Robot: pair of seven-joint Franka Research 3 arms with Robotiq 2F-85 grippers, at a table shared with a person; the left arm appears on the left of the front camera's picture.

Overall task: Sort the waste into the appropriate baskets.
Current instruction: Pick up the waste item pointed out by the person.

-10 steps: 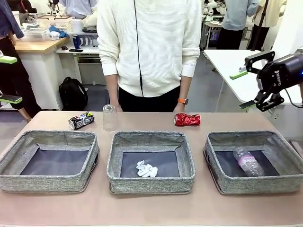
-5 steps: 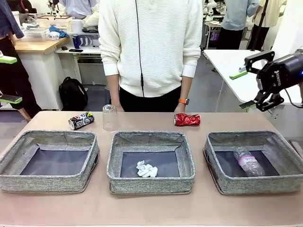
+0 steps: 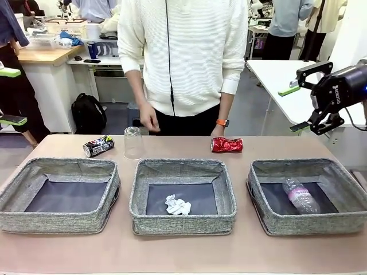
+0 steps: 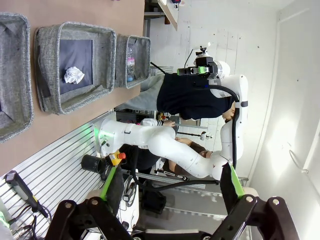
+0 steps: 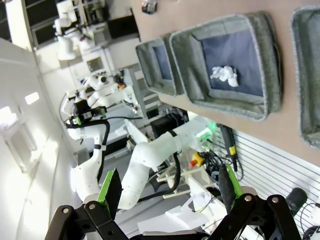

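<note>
On the tan table [image 3: 183,255], three grey woven fabric baskets [image 3: 182,220] are lined up: crumpled white paper wad [image 3: 177,205] in the middle one, clear pink-labelled bottle [image 3: 300,196] in the right. Dark printed can [image 3: 98,146], clear plastic cup [image 3: 133,142] and crushed red can [image 3: 227,144] are set behind them. Left gripper [image 3: 8,96], right gripper [image 3: 294,109]: fingers held wide, empty.

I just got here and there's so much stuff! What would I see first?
Three grey baskets in a row on the table: the middle basket holds a white paper wad, the right basket a clear bottle. Behind them, by the person, lies a crushed red can.
</note>
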